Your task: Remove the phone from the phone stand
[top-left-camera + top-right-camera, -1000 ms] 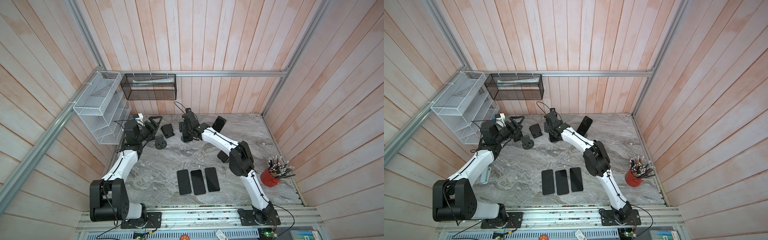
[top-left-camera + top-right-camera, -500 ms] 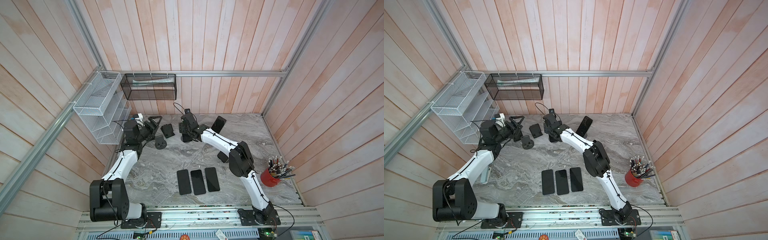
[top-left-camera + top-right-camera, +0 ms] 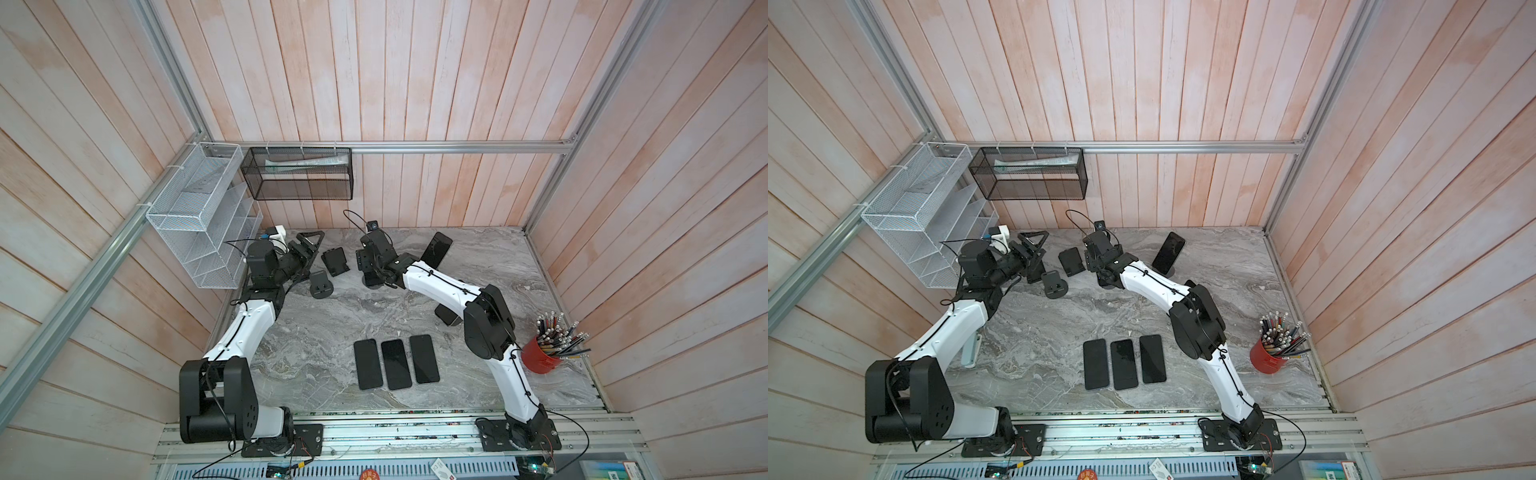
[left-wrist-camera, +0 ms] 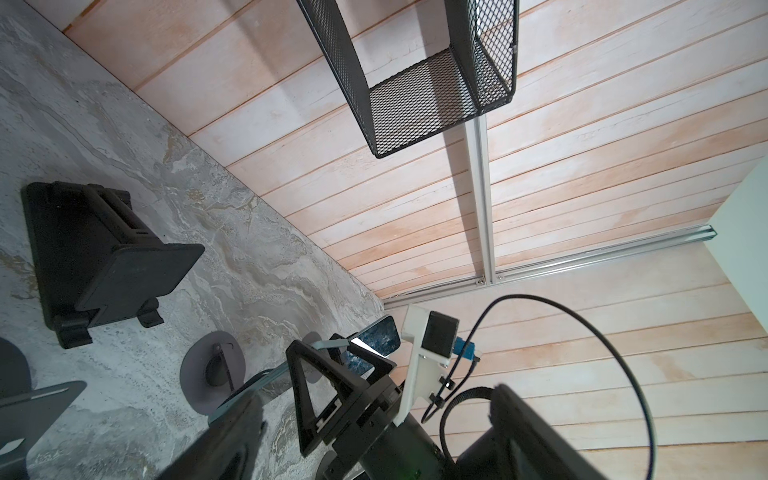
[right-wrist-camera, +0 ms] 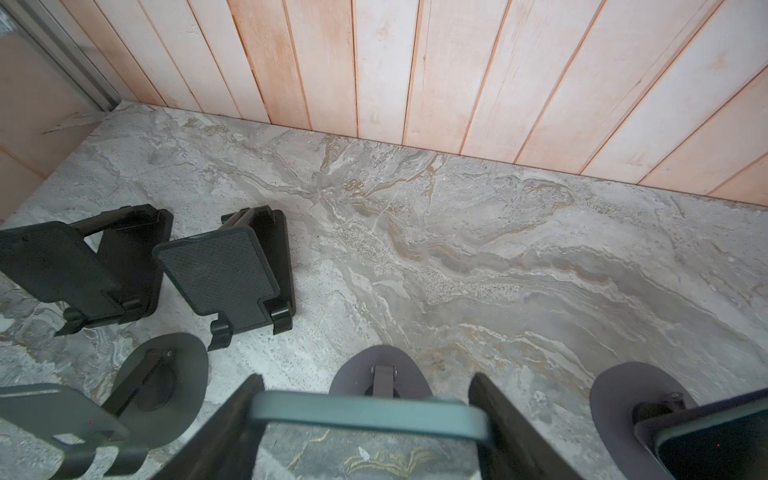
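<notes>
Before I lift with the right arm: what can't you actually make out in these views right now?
- Where the phone sits in its stand: cut off by the right wrist view's edge. In both top views the right gripper covers it.
- Dark item behind the right arm's elbow: mostly hidden in a top view.
- Pale item in the black mesh basket: too small to identify.

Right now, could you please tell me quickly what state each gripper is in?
Left gripper: open, holding nothing.
Right gripper: shut on the teal-edged phone, a finger against each side edge.
</notes>
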Controlling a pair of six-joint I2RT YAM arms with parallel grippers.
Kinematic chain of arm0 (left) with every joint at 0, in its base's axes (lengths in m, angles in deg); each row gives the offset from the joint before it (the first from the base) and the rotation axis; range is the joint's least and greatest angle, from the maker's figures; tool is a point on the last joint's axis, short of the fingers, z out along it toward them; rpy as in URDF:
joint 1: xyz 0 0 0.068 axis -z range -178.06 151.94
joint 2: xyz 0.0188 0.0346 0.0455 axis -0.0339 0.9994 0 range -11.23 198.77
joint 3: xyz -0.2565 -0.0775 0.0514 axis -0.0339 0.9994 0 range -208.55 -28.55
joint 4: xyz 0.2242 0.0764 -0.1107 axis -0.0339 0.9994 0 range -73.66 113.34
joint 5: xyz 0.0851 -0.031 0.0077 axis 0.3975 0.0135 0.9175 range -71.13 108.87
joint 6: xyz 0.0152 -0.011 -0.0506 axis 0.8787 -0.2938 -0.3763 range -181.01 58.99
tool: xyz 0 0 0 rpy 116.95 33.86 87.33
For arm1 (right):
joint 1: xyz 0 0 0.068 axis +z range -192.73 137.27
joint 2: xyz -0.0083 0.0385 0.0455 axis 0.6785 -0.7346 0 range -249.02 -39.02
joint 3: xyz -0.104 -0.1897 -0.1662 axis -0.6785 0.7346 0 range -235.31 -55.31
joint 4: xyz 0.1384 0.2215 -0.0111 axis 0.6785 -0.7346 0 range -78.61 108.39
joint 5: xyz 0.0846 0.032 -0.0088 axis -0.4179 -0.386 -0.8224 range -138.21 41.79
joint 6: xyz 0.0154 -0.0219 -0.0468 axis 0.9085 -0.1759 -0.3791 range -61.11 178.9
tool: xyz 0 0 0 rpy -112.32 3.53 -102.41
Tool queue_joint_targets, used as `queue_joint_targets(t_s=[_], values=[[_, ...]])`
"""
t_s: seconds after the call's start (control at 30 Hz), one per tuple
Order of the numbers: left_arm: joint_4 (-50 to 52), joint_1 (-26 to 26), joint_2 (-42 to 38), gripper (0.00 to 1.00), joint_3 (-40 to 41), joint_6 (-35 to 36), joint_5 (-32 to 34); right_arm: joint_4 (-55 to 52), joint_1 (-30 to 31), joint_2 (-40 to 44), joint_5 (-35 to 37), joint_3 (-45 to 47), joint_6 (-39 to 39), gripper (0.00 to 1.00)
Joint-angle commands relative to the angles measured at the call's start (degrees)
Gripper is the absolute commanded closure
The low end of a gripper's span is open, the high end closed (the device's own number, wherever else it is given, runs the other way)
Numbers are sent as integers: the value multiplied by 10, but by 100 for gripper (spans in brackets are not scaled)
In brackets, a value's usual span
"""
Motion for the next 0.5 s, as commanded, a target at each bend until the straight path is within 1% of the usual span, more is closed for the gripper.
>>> queue_joint_targets(t_s=[0.0,0.17,0.27,0.37,0.47], values=[[-16,1,-4,13,8,4,-11,23,2,44,11,2,-12,30],[-13,2,-7,13,5,11,-8,22,6,65,21,7,-23,30],[5,2,-13,14,-2,27,-1,21,14,74,34,13,-29,30],[18,3,-18,14,-2,37,14,21,22,84,39,28,-25,30],[17,3,-12,14,-4,34,10,32,34,101,41,52,-22,30]])
